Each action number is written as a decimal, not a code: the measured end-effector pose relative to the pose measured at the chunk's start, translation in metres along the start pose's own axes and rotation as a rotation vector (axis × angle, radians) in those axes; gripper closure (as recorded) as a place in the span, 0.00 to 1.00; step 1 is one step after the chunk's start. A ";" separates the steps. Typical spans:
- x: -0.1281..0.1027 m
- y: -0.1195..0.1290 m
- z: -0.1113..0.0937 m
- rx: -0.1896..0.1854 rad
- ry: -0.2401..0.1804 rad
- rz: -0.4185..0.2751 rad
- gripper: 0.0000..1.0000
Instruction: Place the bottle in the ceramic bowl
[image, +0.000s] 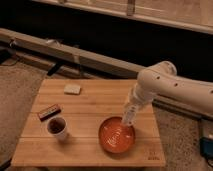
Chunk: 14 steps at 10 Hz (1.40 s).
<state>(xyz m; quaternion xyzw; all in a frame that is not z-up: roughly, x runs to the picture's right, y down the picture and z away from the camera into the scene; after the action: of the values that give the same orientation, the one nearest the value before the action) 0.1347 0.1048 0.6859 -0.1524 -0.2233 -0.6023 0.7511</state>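
My gripper (131, 107) holds the slim whitish plastic bottle (128, 116) pinched upright over the far rim of the wide orange-red ceramic bowl (116, 137). I judge this the placing step: next I should lower toward the bowl's centre, then let go.

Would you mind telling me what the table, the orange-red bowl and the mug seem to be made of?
The table looks like pale unfinished or lightly sealed wood: parallel plank lines show. The ceramic bowl seems to be glazed ceramic, going by its glossy orange-red sheen. The mug looks like white ceramic, though plastic is possible. The gripper hangs over the bowl's far rim with the bottle.
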 end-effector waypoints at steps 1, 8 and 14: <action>-0.013 0.000 0.000 -0.003 -0.023 -0.008 1.00; -0.068 -0.018 0.004 -0.001 -0.159 -0.147 0.68; -0.084 -0.039 0.013 0.052 -0.214 -0.232 0.20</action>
<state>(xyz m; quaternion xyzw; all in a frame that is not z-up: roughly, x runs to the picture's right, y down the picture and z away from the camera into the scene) 0.0804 0.1725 0.6518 -0.1692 -0.3336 -0.6593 0.6523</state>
